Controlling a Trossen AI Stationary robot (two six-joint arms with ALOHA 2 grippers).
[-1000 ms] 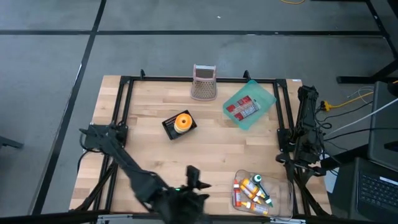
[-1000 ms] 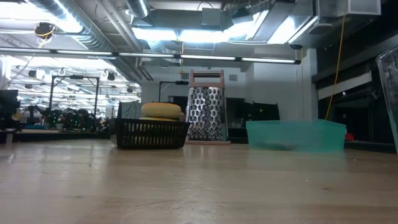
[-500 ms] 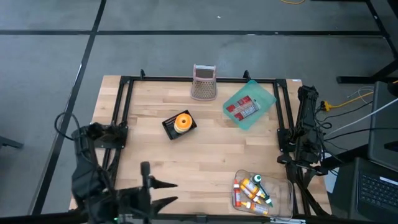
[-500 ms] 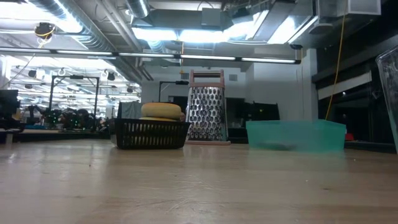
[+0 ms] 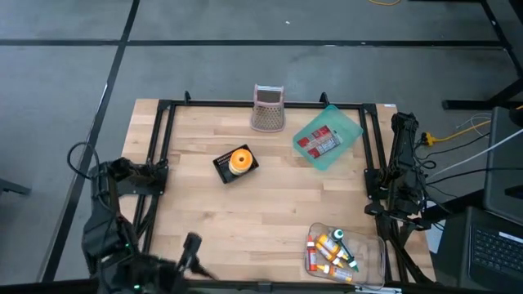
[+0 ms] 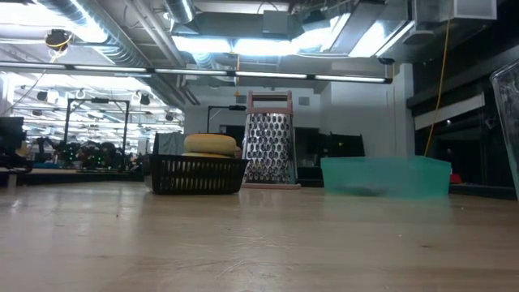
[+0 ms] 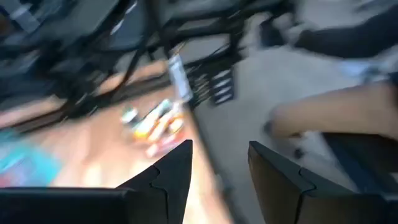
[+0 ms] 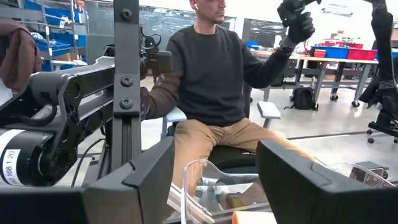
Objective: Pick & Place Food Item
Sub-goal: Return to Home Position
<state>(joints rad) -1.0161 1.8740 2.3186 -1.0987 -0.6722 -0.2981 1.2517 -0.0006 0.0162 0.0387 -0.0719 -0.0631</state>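
Two arms flank the wooden tabletop (image 5: pixel 278 204), and neither carries anything. The right arm (image 5: pixel 400 163) is folded along the right edge. Its wrist view shows its jaws spread wide and empty, with a clear rim farther off between them. The left arm (image 5: pixel 106 237) hangs off the near-left corner, with its jaws out over the near edge. Its own wrist view shows them parted with nothing between.

Near the right front corner sits the transparent bin (image 5: pixel 369 255). Farther back, well apart from it, stand a teal tray (image 5: pixel 328 137), a grater (image 5: pixel 268 110) and a black basket (image 5: pixel 235 162). The food coloring bottles (image 5: pixel 331 251) lie heaped inside the bin, orange, yellow and a green-capped one among them. No bottle shows loose on the wood.

By my reading the sorting is finished and the step in hand is the retreat to rest. The next move is for the left arm to fold to a parked pose at the left edge, as the right arm has on its side. Its jaws should hold nothing and pass clear of the bin.
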